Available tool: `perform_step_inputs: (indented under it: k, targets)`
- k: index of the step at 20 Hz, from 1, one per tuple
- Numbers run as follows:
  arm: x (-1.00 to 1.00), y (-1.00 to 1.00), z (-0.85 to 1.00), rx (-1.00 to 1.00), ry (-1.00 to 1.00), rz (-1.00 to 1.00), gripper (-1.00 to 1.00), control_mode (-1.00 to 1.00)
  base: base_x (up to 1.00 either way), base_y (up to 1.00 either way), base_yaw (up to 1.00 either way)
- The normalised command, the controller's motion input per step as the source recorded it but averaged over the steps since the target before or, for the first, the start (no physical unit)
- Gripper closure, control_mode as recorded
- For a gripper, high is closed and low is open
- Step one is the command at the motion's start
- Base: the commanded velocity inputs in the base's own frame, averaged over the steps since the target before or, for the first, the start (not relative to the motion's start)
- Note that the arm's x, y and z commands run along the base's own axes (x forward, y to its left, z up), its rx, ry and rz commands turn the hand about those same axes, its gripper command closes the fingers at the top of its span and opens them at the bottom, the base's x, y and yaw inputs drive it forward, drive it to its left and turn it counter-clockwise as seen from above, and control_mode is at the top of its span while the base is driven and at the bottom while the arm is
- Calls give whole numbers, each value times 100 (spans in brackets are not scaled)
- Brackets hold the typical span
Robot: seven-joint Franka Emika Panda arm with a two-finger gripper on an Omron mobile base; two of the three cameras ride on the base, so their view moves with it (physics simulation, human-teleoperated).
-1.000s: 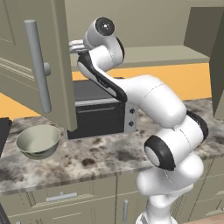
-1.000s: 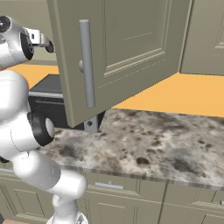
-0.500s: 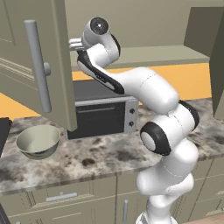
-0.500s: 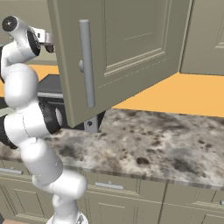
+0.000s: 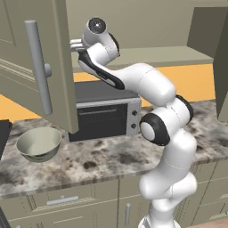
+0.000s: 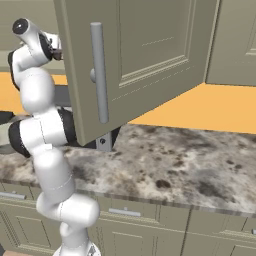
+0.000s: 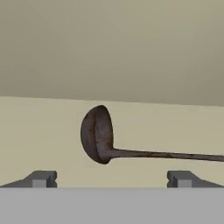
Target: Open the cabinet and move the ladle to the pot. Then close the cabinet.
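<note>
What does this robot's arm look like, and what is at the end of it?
The glossy white arm is built of rounded tubular segments joined by black ring-shaped joints, with a dark disc on one joint cap. Its gripper ends in two small dark grey, blocky fingertips.

Wall: I faced an orange backsplash (image 6: 220,107).
Counter: speckled granite top (image 6: 175,165).
Lower cabinets: grey-beige drawers (image 5: 62,201) ran under its front edge.
Oven: black toaster oven (image 5: 104,113) stood at the back edge.
</note>
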Motion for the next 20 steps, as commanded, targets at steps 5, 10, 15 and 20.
perform_step_inputs:
  k: [5,10,15,20]
  targets:
    - [27,4,-1,0,3,-1,-100,-100,0,0,0]
    - [31,8,-1,0,5,-1,-100,-100,0,0,0]
    - [14,8,-4,0,5,-1,-100,-100,0,0,0]
    - [12,11,-2,0,3,0,-100,-100,0,0,0]
